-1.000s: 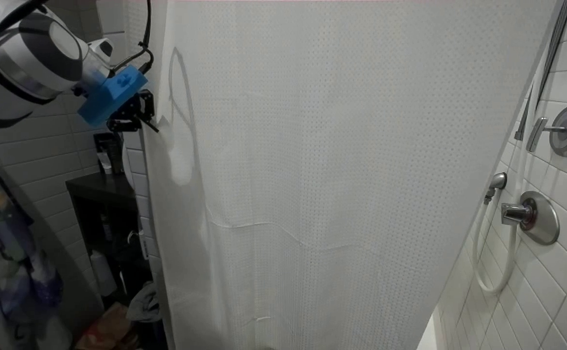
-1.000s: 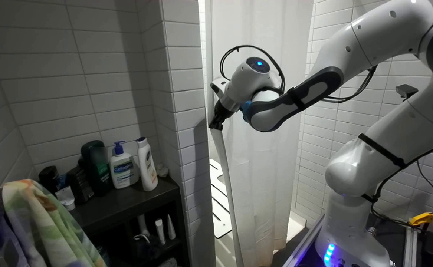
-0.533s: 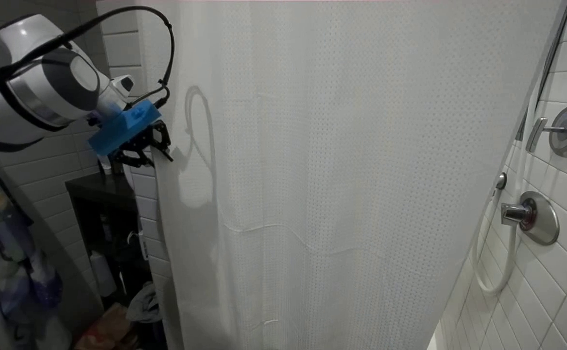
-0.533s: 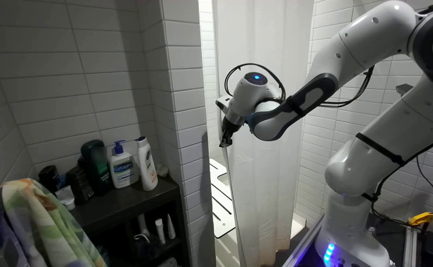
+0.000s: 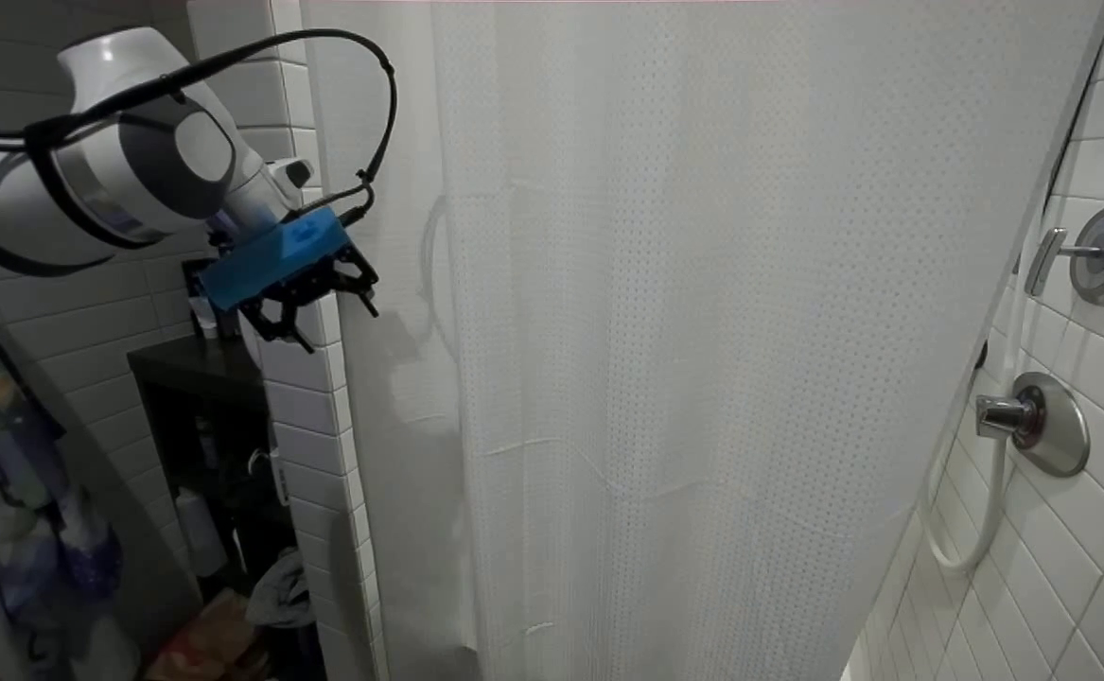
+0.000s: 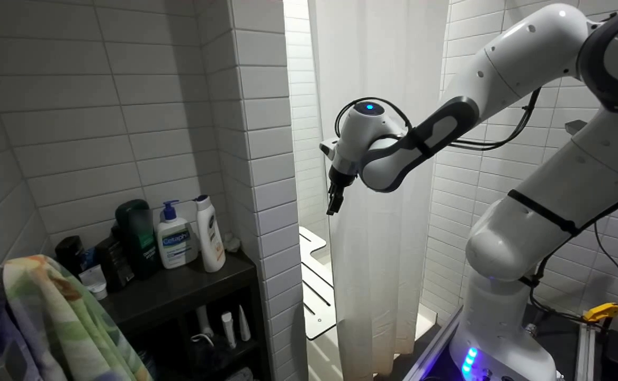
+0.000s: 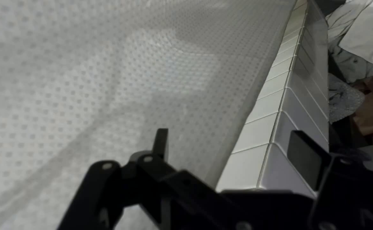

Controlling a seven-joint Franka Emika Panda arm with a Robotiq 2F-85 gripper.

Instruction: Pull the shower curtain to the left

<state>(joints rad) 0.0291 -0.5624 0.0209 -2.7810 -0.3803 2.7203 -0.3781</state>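
The white shower curtain (image 5: 665, 331) hangs in soft folds across most of an exterior view. Its free edge hangs loose beside the tiled wall corner. My gripper (image 5: 341, 331) stands wide open at that edge, with no fabric pinched. In the wrist view the open gripper (image 7: 233, 150) has its left finger (image 7: 161, 142) in front of the dotted curtain (image 7: 125, 70). The right finger lies over the tiles, and both the curtain and the wall corner show through the gap. Against the curtain (image 6: 377, 264), the gripper (image 6: 333, 212) points downward; any contact is unclear.
The tiled wall corner (image 5: 310, 416) stands close behind the gripper. A dark shelf (image 6: 181, 291) with several bottles is left of that wall. Past the curtain edge lies a white slatted seat (image 6: 316, 312). Shower controls (image 5: 1053, 426) sit on the right wall.
The gripper has gone from shut on the curtain's edge to wide open. It has moved down and right, and the released edge has swung right, widening the gap to the wall corner.
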